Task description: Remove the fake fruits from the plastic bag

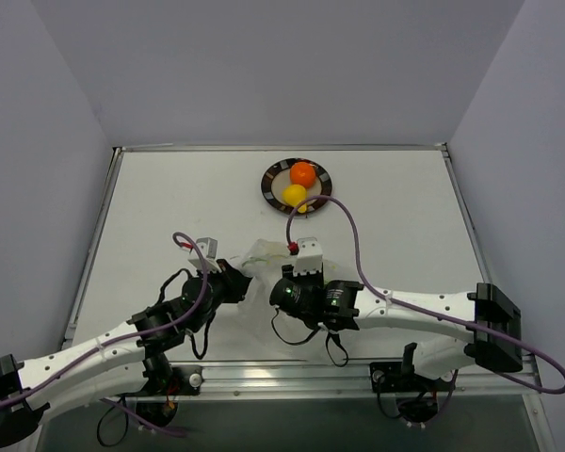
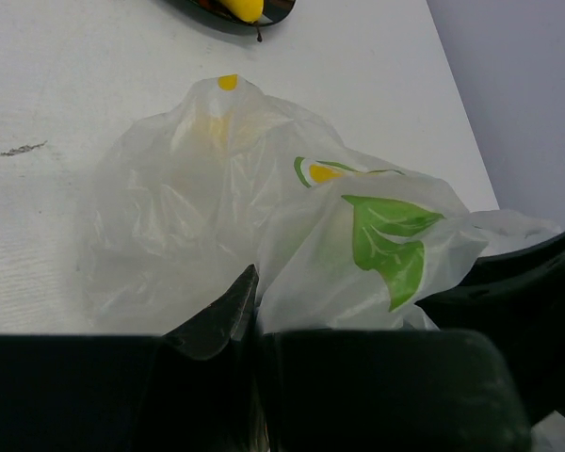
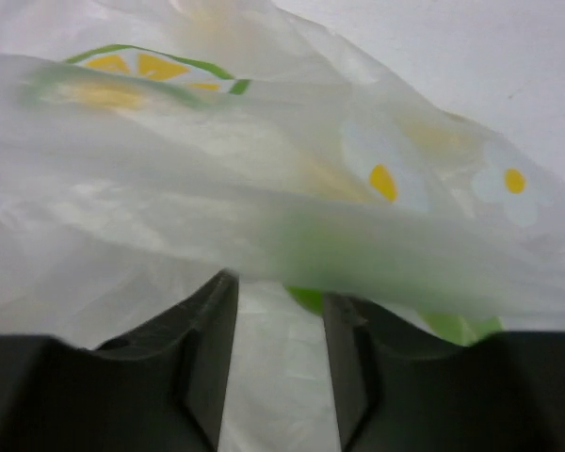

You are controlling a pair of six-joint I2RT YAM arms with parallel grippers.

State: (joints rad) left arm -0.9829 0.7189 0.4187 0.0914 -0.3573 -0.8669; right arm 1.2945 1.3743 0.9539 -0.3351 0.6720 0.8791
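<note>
Left pincer (image 2: 254, 301) is pinching plastic bag (image 2: 217, 207) just nearward of plate (image 1: 266, 180); right pincer (image 3: 279, 287) is standing slightly spread against bag.

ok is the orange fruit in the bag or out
Out. The orange fruit lies on the plate beside the yellow fruit, well apart from the plastic bag.

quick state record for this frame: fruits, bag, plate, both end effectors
orange fruit: on plate
yellow fruit: on plate, beside orange fruit
green fruit: not identifiable; green seen through the bag may be print
plastic bag: crumpled on table, between the arms
left end effector: shut on plastic bag
right end effector: fingers apart, bag film draped over them
</note>
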